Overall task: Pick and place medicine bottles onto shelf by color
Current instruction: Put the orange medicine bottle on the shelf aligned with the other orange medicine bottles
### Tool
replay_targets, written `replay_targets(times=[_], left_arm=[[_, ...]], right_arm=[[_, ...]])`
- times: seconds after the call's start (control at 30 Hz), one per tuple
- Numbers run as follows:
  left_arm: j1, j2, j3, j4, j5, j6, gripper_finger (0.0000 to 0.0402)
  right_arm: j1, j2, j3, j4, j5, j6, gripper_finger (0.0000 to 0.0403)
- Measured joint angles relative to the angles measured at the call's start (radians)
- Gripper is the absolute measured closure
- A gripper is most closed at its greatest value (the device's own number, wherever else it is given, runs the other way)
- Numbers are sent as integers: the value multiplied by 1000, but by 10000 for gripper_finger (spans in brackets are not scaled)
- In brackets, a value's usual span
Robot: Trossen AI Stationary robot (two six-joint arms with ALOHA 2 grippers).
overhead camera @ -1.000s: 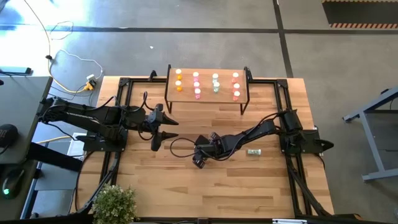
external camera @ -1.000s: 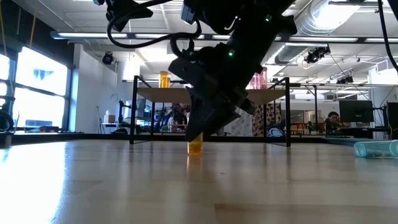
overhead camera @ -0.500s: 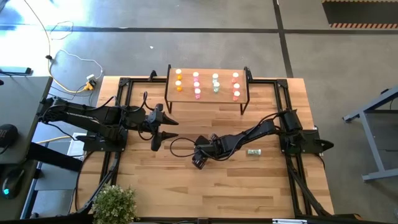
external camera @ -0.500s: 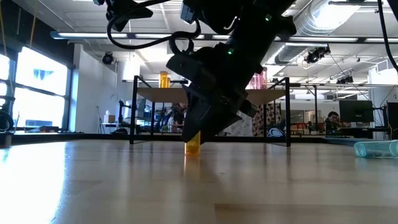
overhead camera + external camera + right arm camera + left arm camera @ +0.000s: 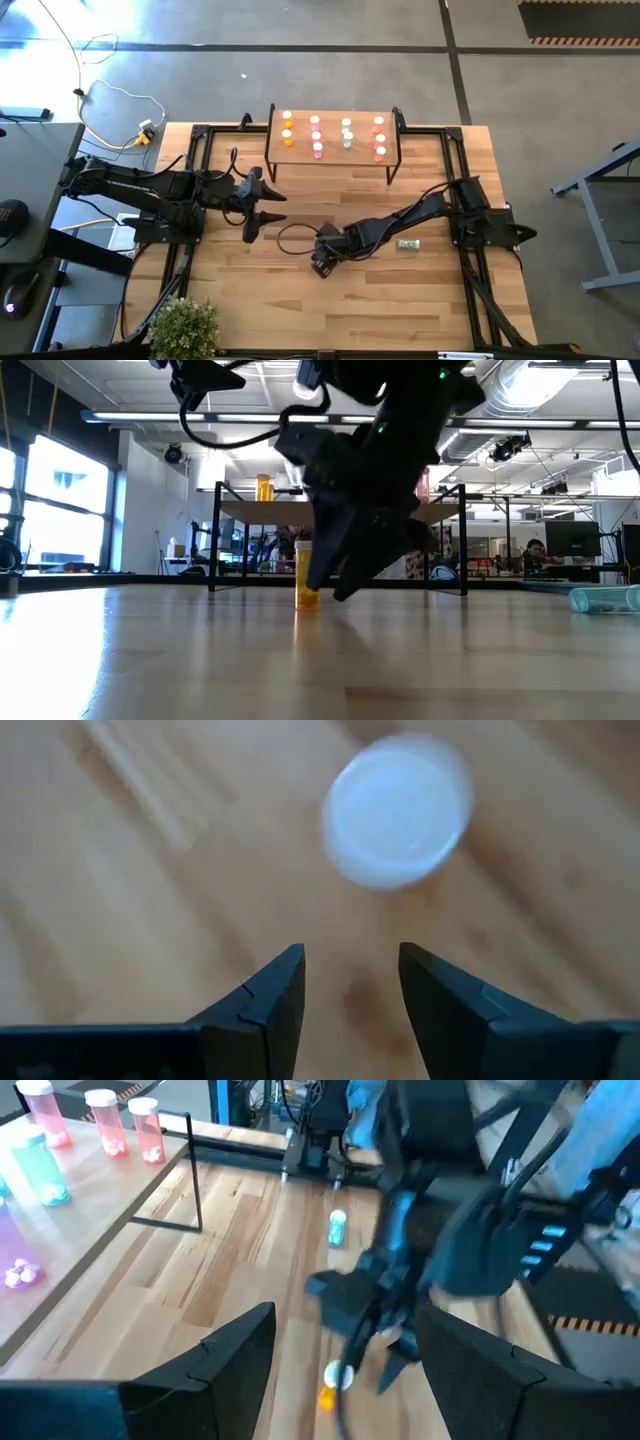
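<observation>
We see the right gripper (image 5: 350,985) from behind its own two dark fingers (image 5: 262,995), which stand apart with a bare gap of wood between their tips; nothing lies between them. Ahead of the tips, clear of both and a little toward one finger's side, a medicine bottle (image 5: 397,812) shows end-on as a pale round cap, blurred; under it all runs the light wooden table (image 5: 130,870), its grain slanting across.
</observation>
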Motion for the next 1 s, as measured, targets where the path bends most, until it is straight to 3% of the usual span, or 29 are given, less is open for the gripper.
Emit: replay_targets(times=[0.17,0.47,0.67,1.0], left_arm=[[0,0,0,-64,0,29,170],[-2,65,-1,-55,2,58,170],[-26,155,0,5,1,100,170],[-42,339,-1,164,-1,55,170]], right_arm=[[56,-77,0,-73,-6,120,249],[125,-281,0,-137,251,263,249],[113,-409,0,-203,380,229,249],[43,-594,0,-314,414,108,249]])
